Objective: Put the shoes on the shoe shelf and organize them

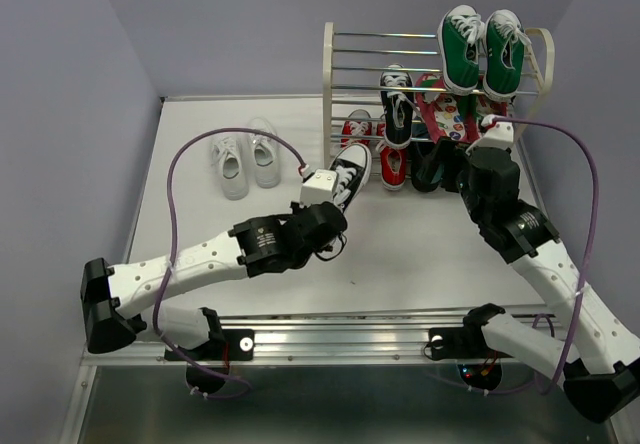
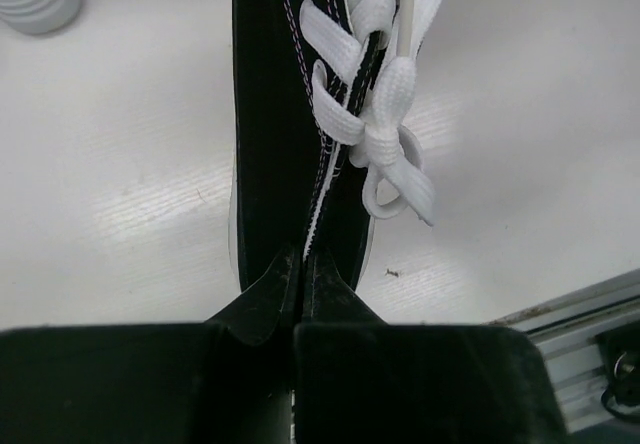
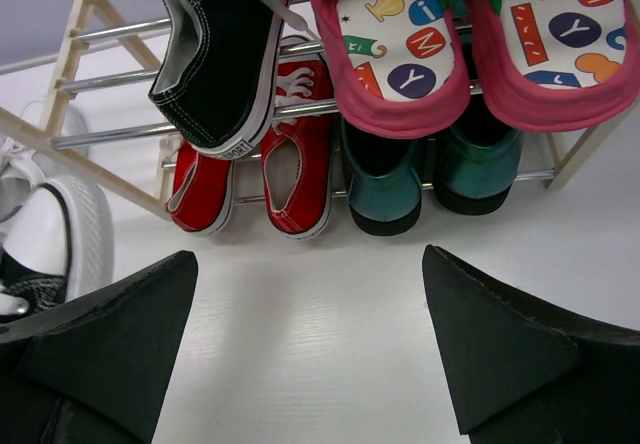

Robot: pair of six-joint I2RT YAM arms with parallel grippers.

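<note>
Left tool [image 2: 303,264] pinched tight on heel rim of black shoe [image 2: 272,114]. Shoe well above worktop [image 1: 400,254], toe by left post of shelf [image 1: 328,84]. Right tool [image 3: 308,259] wide, empty, facing red pair [image 3: 310,199] on bottom tier. Mate [image 1: 397,104] on tier above.

Judgement: raise toe over front rod, slide in left of mate, sole across two rods. Thin grip, so move slowly. Loose lace [image 2: 385,134] may snag.

White pair [image 1: 245,159] on worktop, well left.

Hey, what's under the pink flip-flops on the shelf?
A pair of dark teal shoes on the bottom level of the shelf, heels outward. The flip-flops cover their fronts, hiding the toes.
</note>
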